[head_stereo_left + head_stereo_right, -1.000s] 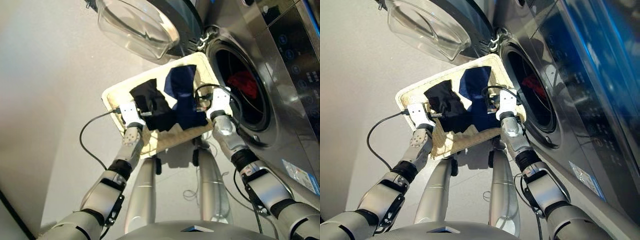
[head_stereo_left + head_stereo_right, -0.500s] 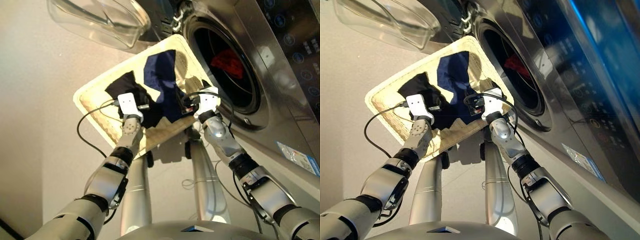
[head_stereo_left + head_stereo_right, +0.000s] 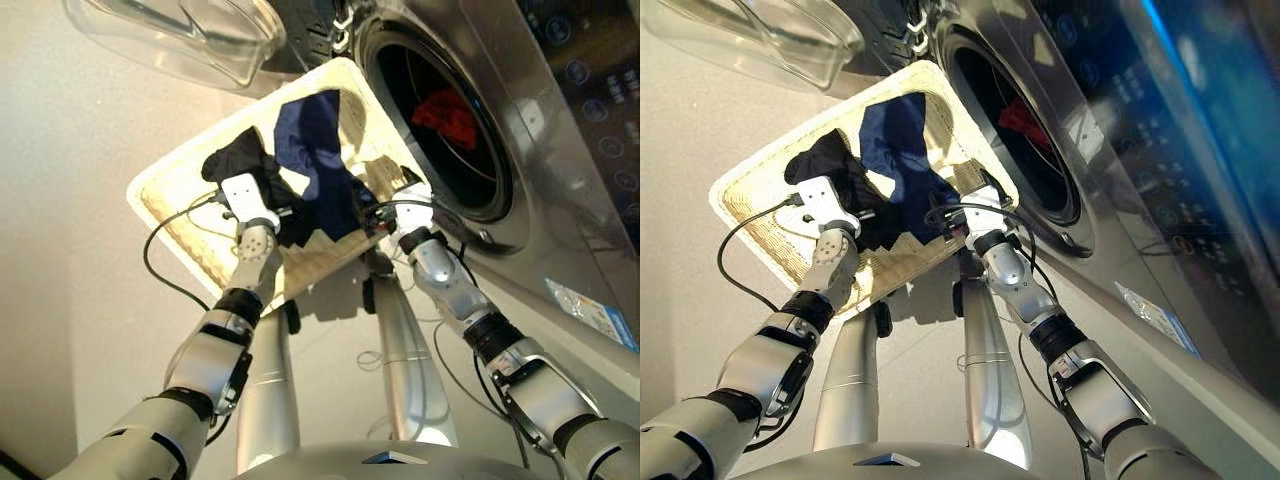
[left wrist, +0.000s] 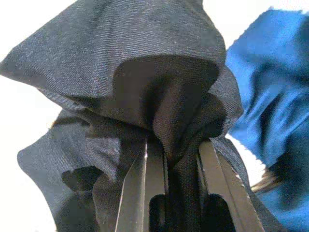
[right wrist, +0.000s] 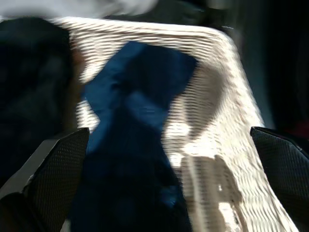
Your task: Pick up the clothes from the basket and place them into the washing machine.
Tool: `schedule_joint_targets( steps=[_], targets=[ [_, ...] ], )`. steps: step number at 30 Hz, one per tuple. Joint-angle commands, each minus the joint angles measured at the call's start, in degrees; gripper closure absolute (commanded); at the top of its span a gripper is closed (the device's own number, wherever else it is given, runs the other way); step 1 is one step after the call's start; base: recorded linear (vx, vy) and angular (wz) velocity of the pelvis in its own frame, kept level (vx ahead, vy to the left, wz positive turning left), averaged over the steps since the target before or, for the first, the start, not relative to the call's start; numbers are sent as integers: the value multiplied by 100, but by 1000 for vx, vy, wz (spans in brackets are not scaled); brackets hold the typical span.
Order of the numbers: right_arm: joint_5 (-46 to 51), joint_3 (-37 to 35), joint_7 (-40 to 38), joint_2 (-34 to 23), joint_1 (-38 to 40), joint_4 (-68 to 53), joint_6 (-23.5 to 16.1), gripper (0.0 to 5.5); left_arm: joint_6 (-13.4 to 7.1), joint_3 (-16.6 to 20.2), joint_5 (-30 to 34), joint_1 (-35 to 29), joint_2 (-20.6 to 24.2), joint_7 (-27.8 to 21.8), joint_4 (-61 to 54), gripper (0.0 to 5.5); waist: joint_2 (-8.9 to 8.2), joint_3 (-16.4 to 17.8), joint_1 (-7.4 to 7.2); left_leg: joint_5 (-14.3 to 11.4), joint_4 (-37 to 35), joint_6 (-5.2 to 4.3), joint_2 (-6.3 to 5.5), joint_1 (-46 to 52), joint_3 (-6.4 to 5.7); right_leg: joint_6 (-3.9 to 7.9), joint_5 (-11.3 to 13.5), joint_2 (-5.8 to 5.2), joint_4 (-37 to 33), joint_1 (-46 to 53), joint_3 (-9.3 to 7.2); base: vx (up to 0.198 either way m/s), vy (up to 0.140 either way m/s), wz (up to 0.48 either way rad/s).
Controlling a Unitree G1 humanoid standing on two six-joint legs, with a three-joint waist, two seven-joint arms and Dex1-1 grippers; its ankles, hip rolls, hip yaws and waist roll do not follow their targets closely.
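Gripping a bunched fold of the black garment (image 4: 145, 87) in the basket (image 3: 170, 190) with the left end effector (image 4: 176, 159), right end effector (image 5: 164, 183) spread open over the navy garment (image 5: 140, 125), risking dragging that overlapping cloth out short of the washing machine (image 3: 520, 150).

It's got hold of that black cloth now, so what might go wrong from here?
The left gripper pinches only a bunched fold of the black garment, so it could slip free. The black cloth overlaps the navy garment in the basket, so lifting might drag that along.
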Motion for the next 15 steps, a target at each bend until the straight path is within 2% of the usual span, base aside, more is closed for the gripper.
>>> schedule_joint_targets(
  steps=[1,7,11,15],
  targets=[
    [-477,159,47,60,-369,-105,-243,0,-606,48,-157,-5,73,-133,-624,550,237,-17,192,359,-963,159,-216,677,-159,354,655,23,-841,617,-538,0,0,0],
    [-792,474,220,267,-444,247,-135,0,-690,-56,-407,485,-149,-385,-1342,550,233,-145,479,647,-1828,65,-132,1760,-218,410,688,6,-1298,1492,-742,0,0,0],
    [-993,610,237,406,-490,387,-75,0,-667,-213,-481,743,-250,-480,-1686,550,216,-221,593,665,-1990,56,-119,2119,-248,408,662,-6,-1377,1804,-818,0,0,0],
    [-1204,784,261,526,-635,498,-8,0,-639,-427,-645,918,-291,-596,-1997,550,224,-263,691,627,-1960,72,-135,2277,-287,386,633,-13,-1308,1912,-825,0,0,0]
  ],
)
